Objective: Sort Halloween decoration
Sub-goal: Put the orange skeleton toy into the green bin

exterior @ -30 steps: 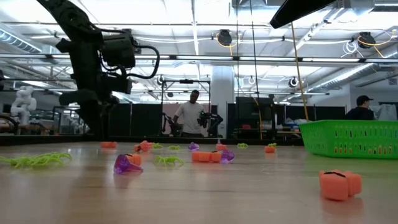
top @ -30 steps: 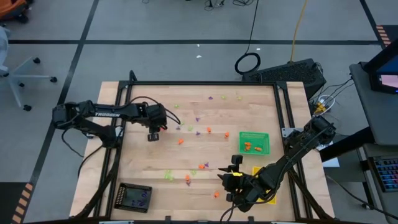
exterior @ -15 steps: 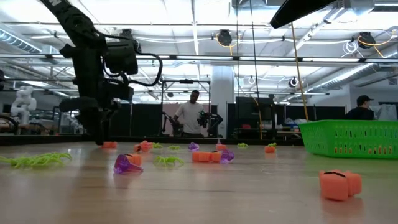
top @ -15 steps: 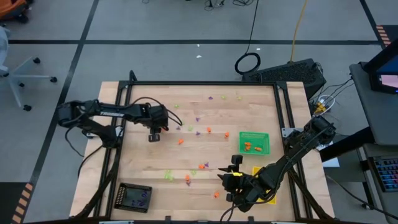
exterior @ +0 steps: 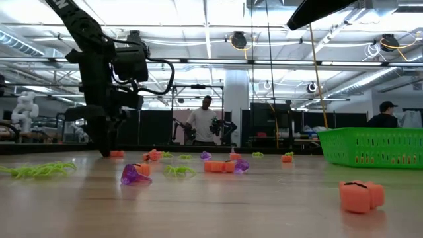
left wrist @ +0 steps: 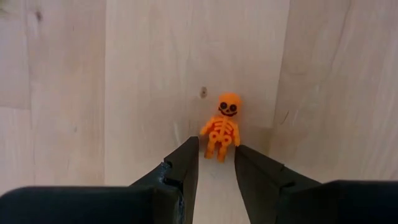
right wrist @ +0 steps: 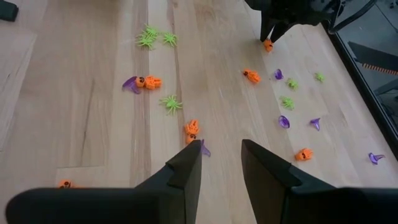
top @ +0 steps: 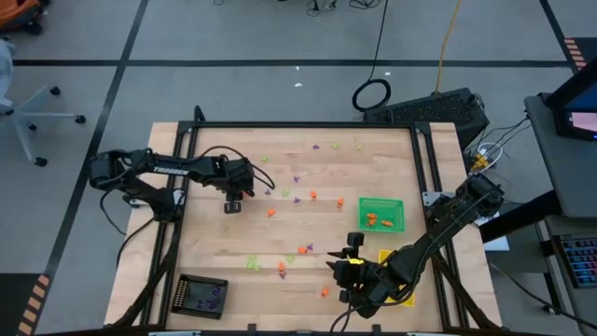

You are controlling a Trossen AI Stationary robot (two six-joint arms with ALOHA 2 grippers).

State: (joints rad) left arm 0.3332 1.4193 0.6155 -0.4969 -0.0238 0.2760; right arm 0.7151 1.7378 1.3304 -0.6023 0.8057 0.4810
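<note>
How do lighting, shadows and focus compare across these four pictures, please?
High view: even light, faint shadows. Low view: bright ceiling lights backlight the left gripper, leaving it a silhouette; the nearest orange plastic trinket looks soft. Left wrist view: the small orange plastic skeleton is sharp with a small shadow. Right wrist view: its own dark fingers blur.

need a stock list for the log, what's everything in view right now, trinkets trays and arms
orange skeleton: one, orange, on the wood just ahead of the left gripper's fingertips
other trinkets: dozens, orange, purple and lime green, scattered across the table
table: one, light wood
green tray: one, right side of the table, orange pieces inside
yellow tray: one, near the right gripper, mostly hidden by the arm
black tray: one, near-left corner of the table
people: two, in the room behind the table
left gripper: open, low over the orange skeleton
right gripper: open, raised above the table's near edge
</note>
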